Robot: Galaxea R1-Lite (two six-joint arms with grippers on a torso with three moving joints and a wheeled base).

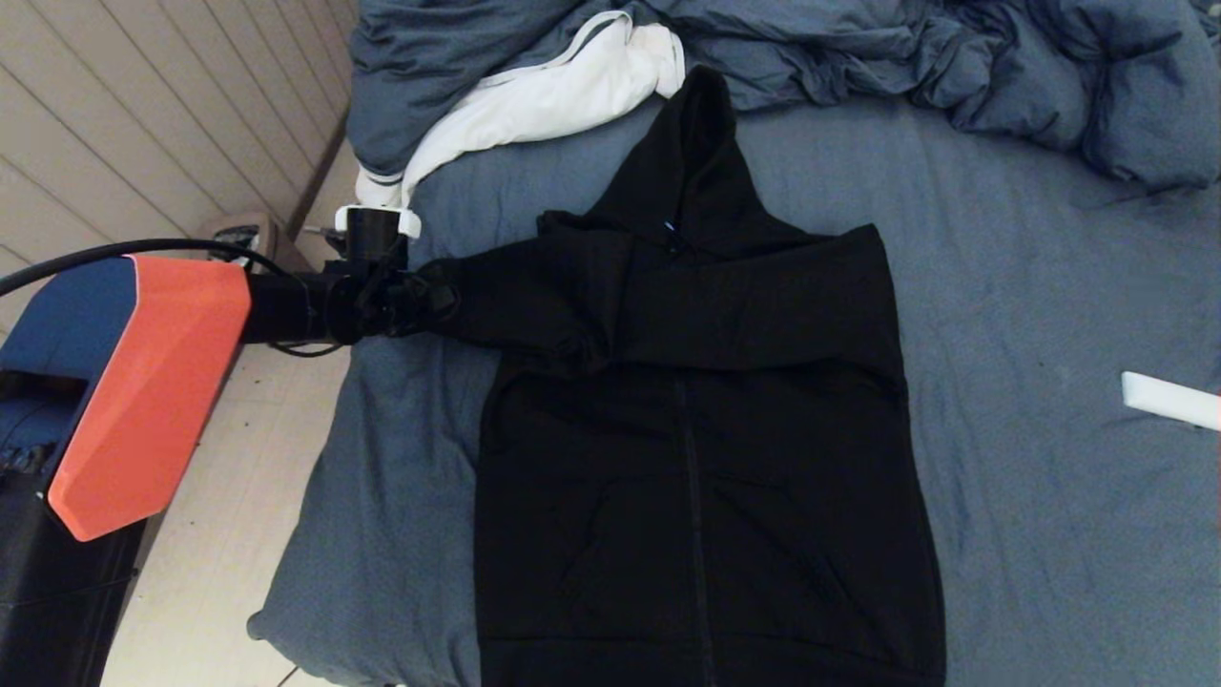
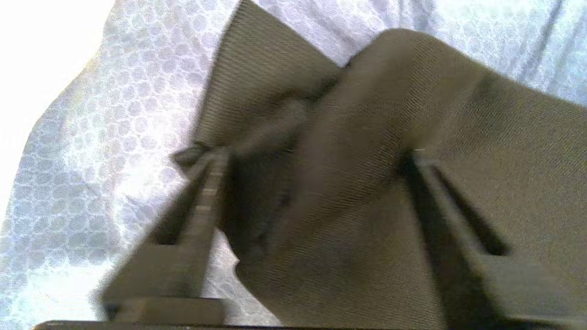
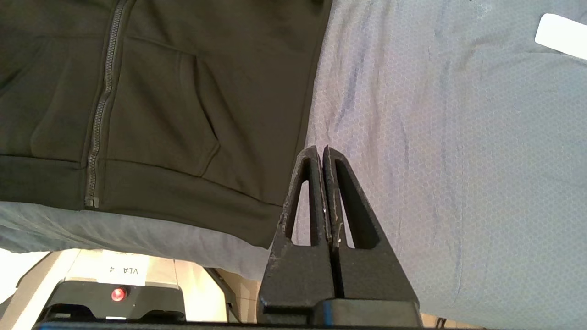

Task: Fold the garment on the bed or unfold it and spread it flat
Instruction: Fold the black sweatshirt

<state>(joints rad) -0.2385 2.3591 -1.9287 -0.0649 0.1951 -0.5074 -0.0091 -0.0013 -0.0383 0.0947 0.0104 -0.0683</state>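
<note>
One sleeve [image 1: 496, 296] of the garment [image 1: 706, 458] lies between the left gripper's [image 2: 316, 183] spread fingers, awaiting folding inward; right gripper [image 3: 323, 158] fingers pressed together.

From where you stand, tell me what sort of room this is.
Most likely a bedroom. A wide bed with a blue-grey sheet fills the view, a rumpled duvet is bunched at its far end, and a black hooded garment lies spread on the sheet. Pale plank flooring runs alongside.

support: bed [image 1: 1030, 315], blue-grey sheet | on it: black hoodie [image 1: 706, 458] spread mid-bed | rumpled duvet [image 1: 858, 48] at far edge | white object [image 1: 1169, 399] at right
</note>
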